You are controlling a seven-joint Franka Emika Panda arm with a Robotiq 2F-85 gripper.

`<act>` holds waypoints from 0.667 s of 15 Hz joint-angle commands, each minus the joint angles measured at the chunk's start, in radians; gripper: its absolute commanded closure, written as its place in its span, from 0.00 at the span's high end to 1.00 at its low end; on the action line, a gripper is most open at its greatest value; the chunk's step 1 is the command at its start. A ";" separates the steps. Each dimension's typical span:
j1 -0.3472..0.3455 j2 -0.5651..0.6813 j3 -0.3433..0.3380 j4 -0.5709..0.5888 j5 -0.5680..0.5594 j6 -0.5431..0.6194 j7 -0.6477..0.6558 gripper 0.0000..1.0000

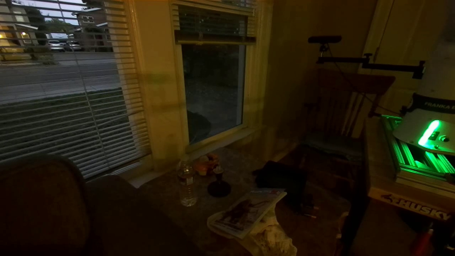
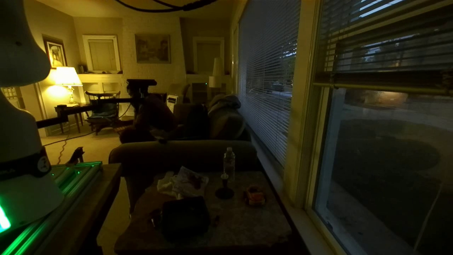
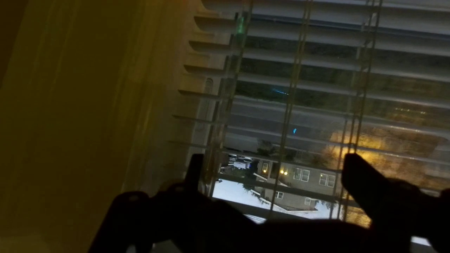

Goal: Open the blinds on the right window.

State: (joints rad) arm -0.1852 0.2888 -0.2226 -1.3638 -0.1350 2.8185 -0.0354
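Observation:
The right window (image 1: 215, 92) is tall and narrow with a cream frame and dark glass. It also shows in an exterior view (image 2: 385, 163). Its blinds (image 1: 215, 38) cover only the upper part in both exterior views, with the bottom rail hanging level. The wrist view is upside down and faces pale grey slats (image 3: 327, 63), seemingly the left window's wide blinds, with hanging cords (image 3: 295, 73) and a clear wand (image 3: 228, 91). My gripper (image 3: 274, 156) is open, its dark fingers wide apart before the slats. Contact cannot be told. The gripper is out of view in both exterior views.
Wide blinds (image 1: 81, 96) hang left of a cream post. Below the windows, a low table holds a water bottle (image 1: 187, 185), a dark candle holder (image 1: 219, 187), an orange toy (image 2: 254, 196) and a magazine (image 1: 245, 213). A sofa (image 2: 184, 152) adjoins it. Cream casing (image 3: 88, 88) borders the slats.

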 commanded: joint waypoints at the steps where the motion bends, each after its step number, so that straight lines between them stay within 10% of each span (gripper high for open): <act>1: -0.028 0.066 0.034 0.112 0.050 -0.036 -0.020 1.00; 4: -0.034 0.081 0.044 0.142 0.054 -0.054 -0.021 0.97; 7: -0.035 0.080 0.046 0.148 0.048 -0.068 -0.018 0.69; 10: -0.033 0.068 0.039 0.145 0.035 -0.087 -0.013 0.89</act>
State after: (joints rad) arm -0.2119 0.3396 -0.1947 -1.2624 -0.1176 2.7652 -0.0356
